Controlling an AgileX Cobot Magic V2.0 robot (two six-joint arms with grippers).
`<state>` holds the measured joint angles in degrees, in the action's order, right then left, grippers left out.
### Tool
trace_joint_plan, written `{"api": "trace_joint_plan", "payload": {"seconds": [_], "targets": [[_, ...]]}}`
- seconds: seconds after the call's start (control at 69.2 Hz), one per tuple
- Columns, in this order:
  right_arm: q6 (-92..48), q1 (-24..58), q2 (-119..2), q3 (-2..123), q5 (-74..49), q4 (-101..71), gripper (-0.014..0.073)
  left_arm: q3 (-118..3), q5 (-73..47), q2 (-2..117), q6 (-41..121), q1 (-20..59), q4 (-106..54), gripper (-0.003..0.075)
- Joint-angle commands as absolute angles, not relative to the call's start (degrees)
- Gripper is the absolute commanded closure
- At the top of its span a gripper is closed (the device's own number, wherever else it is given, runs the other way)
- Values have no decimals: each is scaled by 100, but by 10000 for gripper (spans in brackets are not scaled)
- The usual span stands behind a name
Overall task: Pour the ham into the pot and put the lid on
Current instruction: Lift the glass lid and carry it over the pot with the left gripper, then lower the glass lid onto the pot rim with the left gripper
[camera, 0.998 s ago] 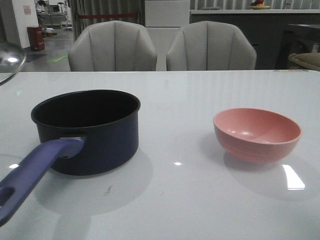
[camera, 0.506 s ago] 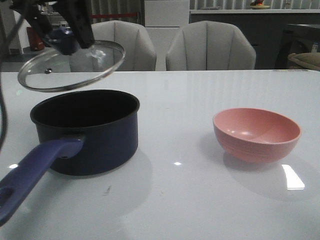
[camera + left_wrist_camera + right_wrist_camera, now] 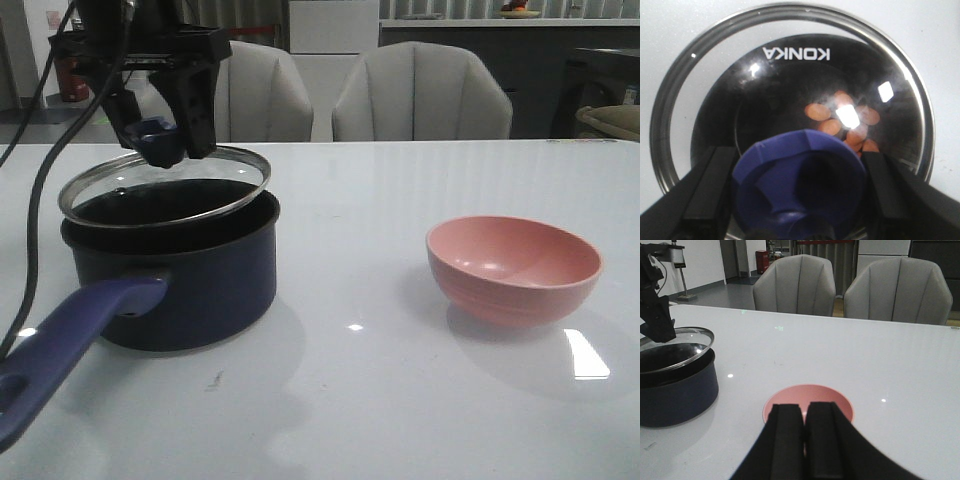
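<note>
Lid-covering underway: left gripper (image 3: 165, 140) jaws clamp round glass lid (image 3: 165, 187) tilted over dark navy saucepan (image 3: 170, 262); level, lower, release.

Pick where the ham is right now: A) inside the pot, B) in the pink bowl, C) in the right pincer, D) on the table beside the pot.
A: in the left wrist view the orange-pink ham chunks lie on the black floor of the pot, seen through the glass lid; the pink bowl looks empty.
</note>
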<state>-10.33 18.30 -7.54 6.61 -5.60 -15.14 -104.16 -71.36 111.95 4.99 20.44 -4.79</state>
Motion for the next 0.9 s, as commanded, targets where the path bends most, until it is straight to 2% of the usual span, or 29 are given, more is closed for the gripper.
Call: {"api": "trace_joint_plan", "payload": {"seconds": [0.0, 0.882], "targets": [[-1058, 1836, -803, 837, -148, -1550, 433, -10618, -7266, 10856, 490, 2096, -542, 386], [-1058, 1836, -803, 837, -148, -1550, 433, -10417, -7275, 10781, 490, 2333, -403, 386]]}}
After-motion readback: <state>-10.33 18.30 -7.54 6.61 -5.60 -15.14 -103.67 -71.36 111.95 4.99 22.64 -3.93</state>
